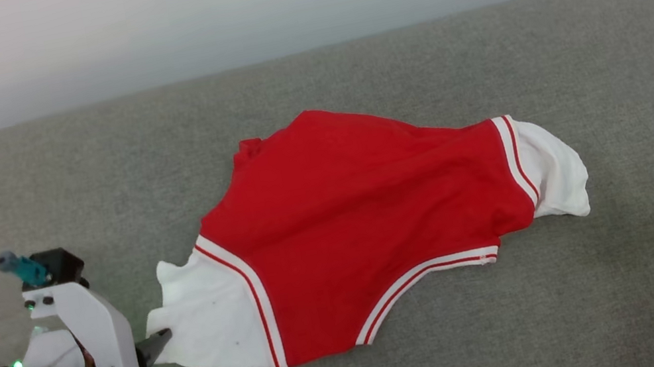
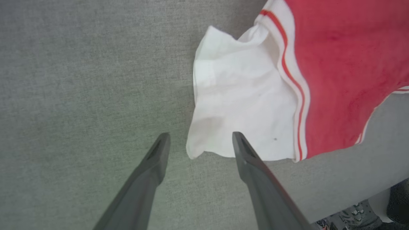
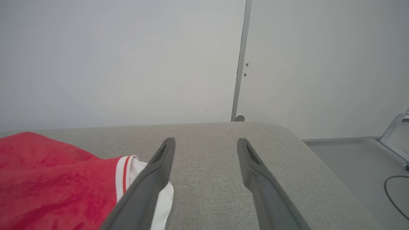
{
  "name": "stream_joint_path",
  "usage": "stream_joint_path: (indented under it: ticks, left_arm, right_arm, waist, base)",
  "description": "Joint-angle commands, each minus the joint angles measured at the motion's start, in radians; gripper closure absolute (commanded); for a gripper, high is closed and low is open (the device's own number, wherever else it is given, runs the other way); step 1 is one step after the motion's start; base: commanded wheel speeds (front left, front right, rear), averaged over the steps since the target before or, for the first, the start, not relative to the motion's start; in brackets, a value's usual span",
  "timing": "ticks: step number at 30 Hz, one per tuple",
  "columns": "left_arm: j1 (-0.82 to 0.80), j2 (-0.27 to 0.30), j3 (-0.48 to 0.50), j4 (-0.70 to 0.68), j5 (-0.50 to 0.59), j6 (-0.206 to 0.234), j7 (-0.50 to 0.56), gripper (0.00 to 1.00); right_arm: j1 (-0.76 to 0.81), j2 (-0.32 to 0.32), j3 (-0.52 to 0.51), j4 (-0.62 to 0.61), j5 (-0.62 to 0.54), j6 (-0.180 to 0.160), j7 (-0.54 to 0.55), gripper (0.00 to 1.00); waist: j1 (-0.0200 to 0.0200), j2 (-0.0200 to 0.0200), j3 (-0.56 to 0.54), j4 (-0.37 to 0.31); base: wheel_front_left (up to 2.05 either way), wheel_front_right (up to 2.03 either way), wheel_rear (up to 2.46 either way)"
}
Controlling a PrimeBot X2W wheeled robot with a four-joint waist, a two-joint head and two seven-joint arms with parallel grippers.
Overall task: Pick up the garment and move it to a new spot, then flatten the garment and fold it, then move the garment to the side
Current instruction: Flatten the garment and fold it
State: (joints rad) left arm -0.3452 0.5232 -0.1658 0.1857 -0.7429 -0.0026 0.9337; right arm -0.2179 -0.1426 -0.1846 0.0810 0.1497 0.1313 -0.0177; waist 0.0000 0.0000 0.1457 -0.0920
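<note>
Gaping empty: left tool (image 2: 200, 134) beside garment (image 1: 366, 217), right tool (image 3: 206, 139) apart.

Left wrist view crops the garment (image 2: 345, 64) — top and right edges.

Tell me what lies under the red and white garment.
The garment lies spread on the grey fabric surface, which shows all around it. Whether anything else lies beneath cannot be seen: the cloth covers that part.
</note>
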Motion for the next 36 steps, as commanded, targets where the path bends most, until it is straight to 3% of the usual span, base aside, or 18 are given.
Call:
stream_joint_path:
  ticks: [1, 13, 14, 15, 16, 24, 36]
  left_arm:
    - [-0.009, 0.002, -0.001, 0.004, 0.003, -0.007, 0.001, 0.00]
    - [-0.050, -0.031, -0.024, 0.190, -0.002, -0.037, -0.038, 0.00]
    - [-0.053, -0.041, -0.025, 0.205, -0.010, -0.040, -0.039, 0.04]
    - [-0.058, -0.051, -0.025, 0.219, -0.020, -0.044, -0.041, 0.44]
    - [-0.063, -0.063, -0.022, 0.229, -0.036, -0.049, -0.038, 1.00]
    - [-0.100, -0.064, -0.038, 0.262, -0.040, -0.073, -0.035, 1.00]
    - [-0.153, -0.068, -0.053, 0.232, -0.028, -0.088, -0.073, 1.00]
  right_arm:
    - [-0.014, -0.001, 0.001, -0.003, 0.004, -0.001, -0.003, 0.00]
    - [-0.024, -0.004, -0.001, -0.023, 0.008, -0.001, 0.016, 0.00]
    - [-0.025, -0.004, -0.002, -0.022, 0.009, -0.001, 0.019, 0.00]
    - [-0.026, -0.006, -0.002, -0.022, 0.009, -0.001, 0.028, 0.00]
    - [-0.028, -0.006, -0.002, -0.024, 0.011, -0.001, 0.032, 0.00]
    - [-0.045, -0.025, 0.012, -0.020, 0.053, -0.001, 0.134, 0.00]
    - [-0.103, -0.071, 0.092, 0.115, 0.170, -0.001, 0.417, 0.00]
  waist:
    - [0.0000, 0.0000, 0.009, -0.005]
    - [0.0000, 0.0000, 0.063, -0.021]
    - [0.0000, 0.0000, 0.065, -0.021]
    - [0.0000, 0.0000, 0.067, -0.020]
    - [0.0000, 0.0000, 0.069, -0.020]
    - [0.0000, 0.0000, 0.080, -0.009]
    - [0.0000, 0.0000, 0.116, 0.049]
  base:
    - [0.00, 0.00, 0.00]
    - [0.00, 0.00, 0.00]
    - [0.00, 0.00, 0.00]
    - [0.00, 0.00, 0.00]
    - [0.00, 0.00, 0.00]
    - [0.00, 0.00, 0.00]
    - [0.00, 0.00, 0.00]
